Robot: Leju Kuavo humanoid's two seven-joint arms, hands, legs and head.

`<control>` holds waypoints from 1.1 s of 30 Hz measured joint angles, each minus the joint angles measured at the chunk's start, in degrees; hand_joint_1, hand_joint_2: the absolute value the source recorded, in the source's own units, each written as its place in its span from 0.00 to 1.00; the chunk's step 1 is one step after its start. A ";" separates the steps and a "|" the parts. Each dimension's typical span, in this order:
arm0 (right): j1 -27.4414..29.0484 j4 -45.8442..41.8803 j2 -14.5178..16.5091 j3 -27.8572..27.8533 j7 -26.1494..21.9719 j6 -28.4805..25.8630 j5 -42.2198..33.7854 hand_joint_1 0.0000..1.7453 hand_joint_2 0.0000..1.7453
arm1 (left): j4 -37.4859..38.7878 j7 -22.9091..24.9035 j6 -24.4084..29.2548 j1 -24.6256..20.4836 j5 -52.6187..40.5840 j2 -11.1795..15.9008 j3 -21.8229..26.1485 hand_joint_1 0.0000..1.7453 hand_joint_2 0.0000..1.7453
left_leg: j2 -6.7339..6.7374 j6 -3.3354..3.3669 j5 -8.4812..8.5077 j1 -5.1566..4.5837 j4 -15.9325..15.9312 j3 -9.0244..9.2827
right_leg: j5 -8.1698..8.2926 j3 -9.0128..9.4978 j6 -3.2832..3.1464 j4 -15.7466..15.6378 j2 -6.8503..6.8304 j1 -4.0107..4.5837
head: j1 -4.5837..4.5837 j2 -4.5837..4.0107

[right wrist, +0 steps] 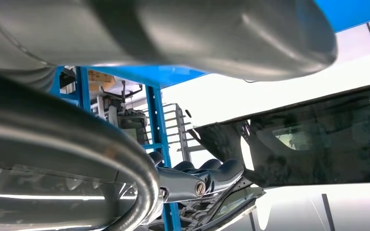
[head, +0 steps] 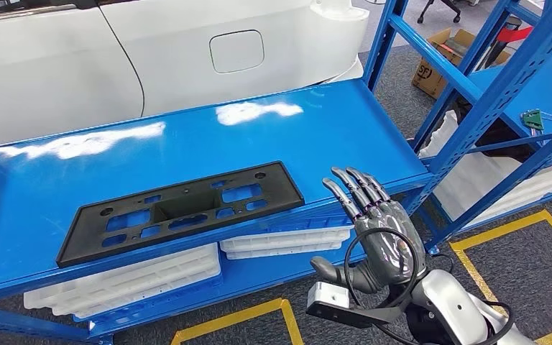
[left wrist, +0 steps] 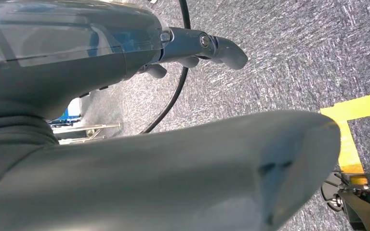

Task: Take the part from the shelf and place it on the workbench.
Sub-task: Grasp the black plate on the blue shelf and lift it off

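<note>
One part (head: 180, 210): flat black rectangular plate, many cutouts and small holes, lying flat on top blue shelf (head: 273, 136), left of right hand (head: 377, 233) and apart from it. Two stacks of white trays (head: 126, 280) on shelf level below, under part. Right hand raised at shelf front edge, fingers straight and spread, grasping nothing. Left hand (left wrist: 192, 48) over grey carpet, fingers partly curled; grip cannot be judged.
</note>
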 joint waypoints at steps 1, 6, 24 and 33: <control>0.00 0.09 0.08 0.02 -0.03 0.03 -0.04 0.00 0.75 | 0.00 0.00 0.01 0.00 0.00 0.01 0.00 0.00 0.00 | 0.00 0.00 0.00 0.00 0.00 0.00 | 0.00 0.00 0.00 0.00 0.00 0.00 | 0.00 0.00; 0.04 0.60 0.63 0.45 -0.23 -0.02 -0.75 0.00 1.00 | 0.00 0.00 0.07 0.00 0.07 0.03 0.02 0.00 0.00 | 0.00 0.00 0.00 0.00 0.00 0.00 | 0.00 0.00 0.00 0.00 0.00 0.00 | 0.00 0.00; -1.75 1.34 2.58 6.40 -5.02 0.43 -4.49 0.00 1.00 | 0.00 0.00 0.48 -0.06 -0.07 0.49 0.04 0.00 0.00 | 0.00 0.00 0.00 0.01 -0.01 -0.01 | 0.00 0.00 0.00 0.00 0.00 0.01 | 0.00 0.00; -2.49 1.51 2.97 8.78 -6.16 0.51 -6.05 0.00 1.00 | 0.00 0.00 0.50 -0.06 -0.15 0.56 0.04 0.00 0.00 | 0.00 0.00 0.00 0.01 -0.01 -0.01 | 0.00 0.00 0.00 0.00 0.00 0.01 | 0.00 0.00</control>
